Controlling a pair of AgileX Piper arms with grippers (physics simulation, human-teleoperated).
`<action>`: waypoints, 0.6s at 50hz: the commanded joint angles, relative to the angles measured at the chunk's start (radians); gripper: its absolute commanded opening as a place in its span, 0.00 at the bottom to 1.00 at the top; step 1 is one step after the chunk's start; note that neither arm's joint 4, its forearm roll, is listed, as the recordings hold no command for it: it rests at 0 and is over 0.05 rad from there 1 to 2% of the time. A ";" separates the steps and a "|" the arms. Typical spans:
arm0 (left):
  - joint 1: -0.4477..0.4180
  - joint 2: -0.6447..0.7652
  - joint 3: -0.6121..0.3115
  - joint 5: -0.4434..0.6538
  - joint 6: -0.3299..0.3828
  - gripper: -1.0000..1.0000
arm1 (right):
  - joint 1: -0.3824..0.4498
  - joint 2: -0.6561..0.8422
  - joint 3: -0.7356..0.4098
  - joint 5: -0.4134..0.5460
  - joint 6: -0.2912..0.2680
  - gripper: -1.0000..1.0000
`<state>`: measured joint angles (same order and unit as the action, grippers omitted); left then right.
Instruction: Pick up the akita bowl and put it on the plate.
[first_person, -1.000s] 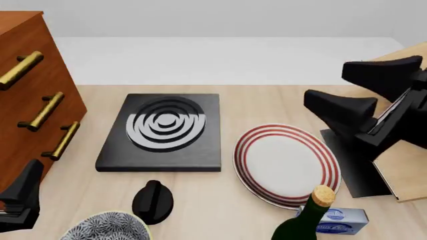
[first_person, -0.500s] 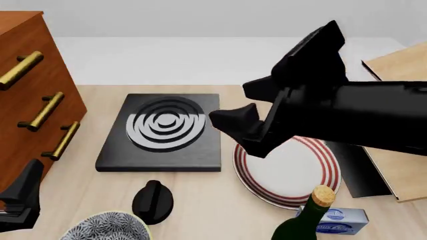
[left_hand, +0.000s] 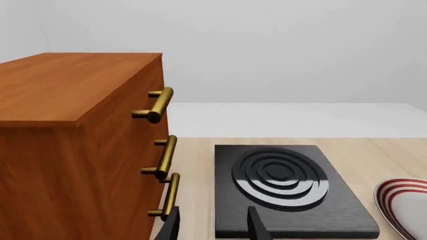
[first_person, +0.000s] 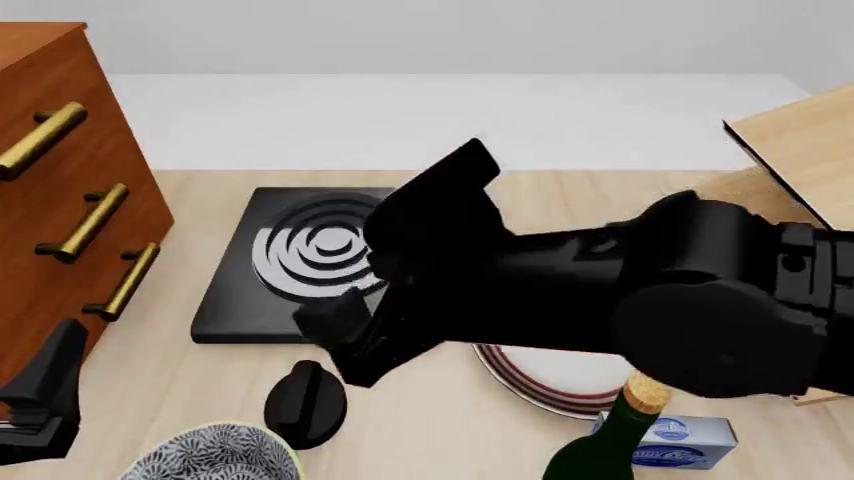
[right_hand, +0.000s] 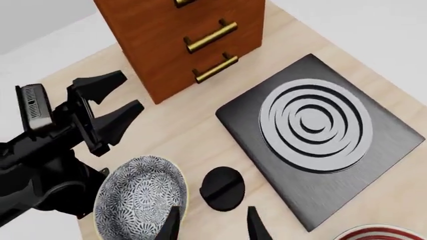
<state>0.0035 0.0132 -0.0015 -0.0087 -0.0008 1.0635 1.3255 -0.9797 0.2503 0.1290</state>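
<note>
We see the akita bowl (first_person: 214, 455) at the table's near edge, untouched, beside a black knob (first_person: 306, 402). Our right gripper (right_hand: 212, 225), fingers parted, hovers nearby and hides much of the plate (first_person: 561, 385). Only the right wrist view shows the left gripper (right_hand: 110, 107) spread wide.

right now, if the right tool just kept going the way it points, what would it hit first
Probably the bare wooden tabletop between the patterned blue-grey akita bowl and the round black knob. In the right wrist view, the open right tool aims at that gap, nearer the bowl's rim, though depth is unclear.
</note>
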 joint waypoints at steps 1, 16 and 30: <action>0.000 -0.001 -0.001 0.001 0.000 1.00 | 0.061 0.089 0.017 -0.068 0.088 1.00; 0.000 -0.001 -0.001 0.002 0.000 1.00 | 0.088 0.161 0.082 -0.181 0.188 1.00; 0.000 -0.001 -0.001 0.002 0.000 1.00 | 0.084 0.222 0.144 -0.273 0.240 1.00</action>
<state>0.0036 0.0118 -0.0022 -0.0068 -0.0008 1.1424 1.5047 -0.8788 0.0438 0.3229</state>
